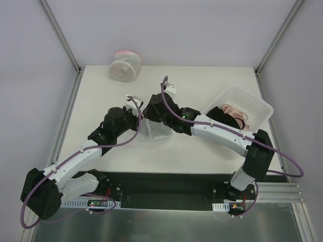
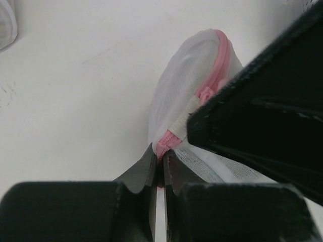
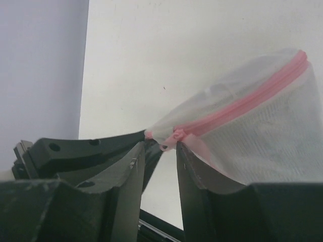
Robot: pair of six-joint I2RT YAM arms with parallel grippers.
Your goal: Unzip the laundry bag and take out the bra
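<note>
Our left gripper (image 2: 160, 160) clamps the laundry bag (image 2: 184, 75) by its pink zipper end (image 2: 164, 143); our right gripper (image 3: 161, 147) brackets the zipper pull (image 3: 176, 135), and we cannot tell whether it grips.

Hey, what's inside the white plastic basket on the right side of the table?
A pinkish-beige bra and a black garment lie in the basket. The right arm crosses over its near corner, so anything lying under there is hidden.

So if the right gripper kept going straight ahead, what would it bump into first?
The bag: the right gripper is open with its tips at the pink zipper pull. The left gripper pinches the bag close beside, so it might brush that too; depth is unclear.
</note>
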